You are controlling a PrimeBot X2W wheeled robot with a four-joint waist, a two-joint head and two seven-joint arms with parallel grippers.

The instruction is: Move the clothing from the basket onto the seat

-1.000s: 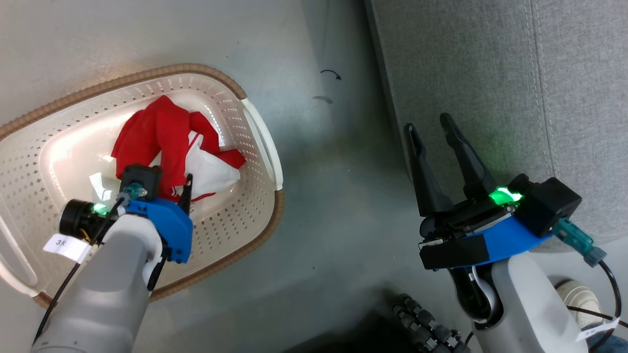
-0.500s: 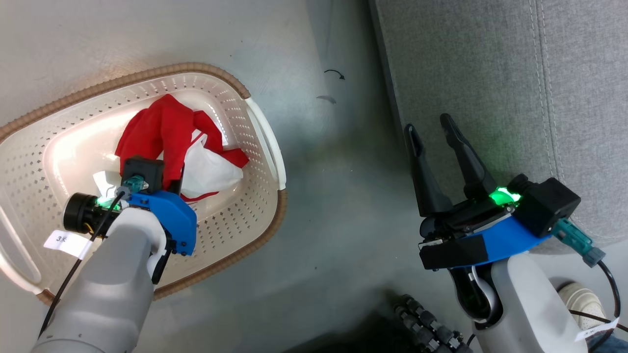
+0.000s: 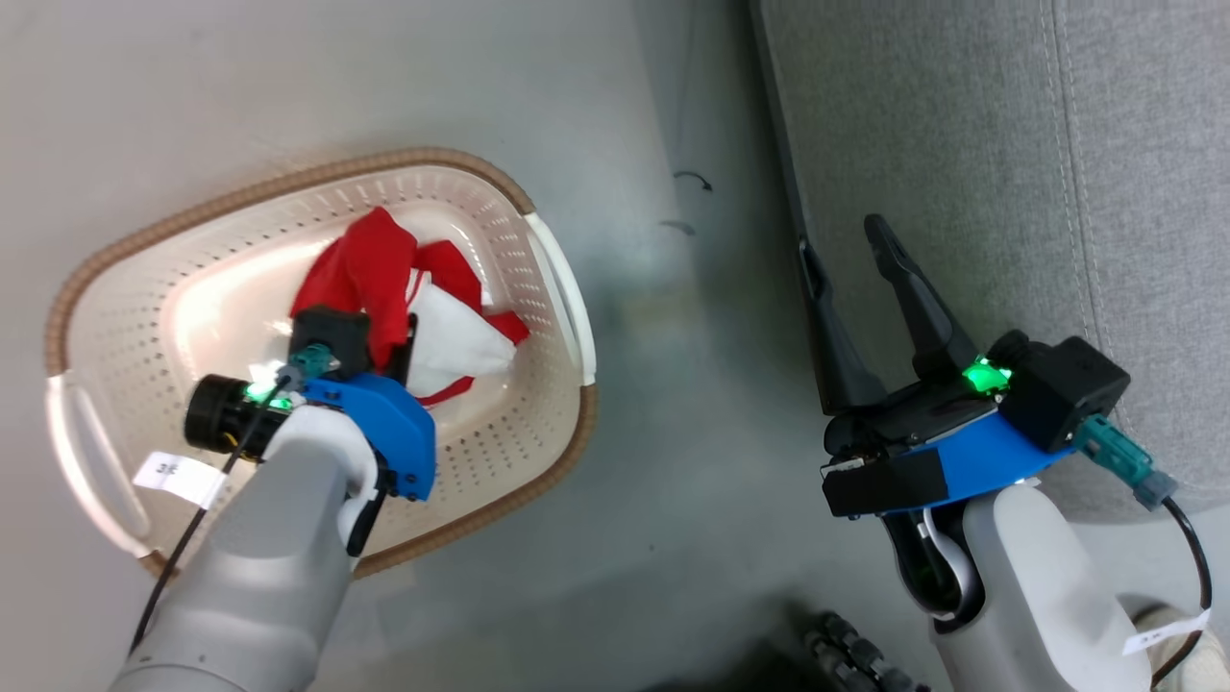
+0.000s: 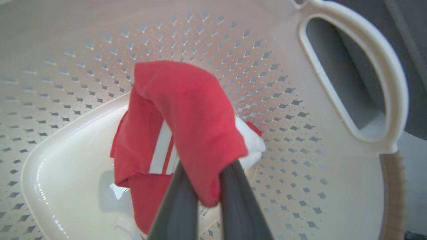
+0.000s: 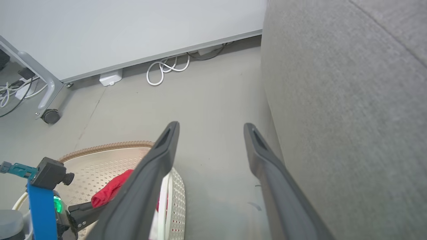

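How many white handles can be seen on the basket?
2. One handle on the basket end facing the seat; the other handle on the opposite end, at the head view's left.

Open floor between basket and seat; basket walls ring clothing.

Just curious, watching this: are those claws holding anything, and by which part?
The left gripper pinches a bunched red fold of the clothing, inside the basket. The right gripper is open and holds nothing.
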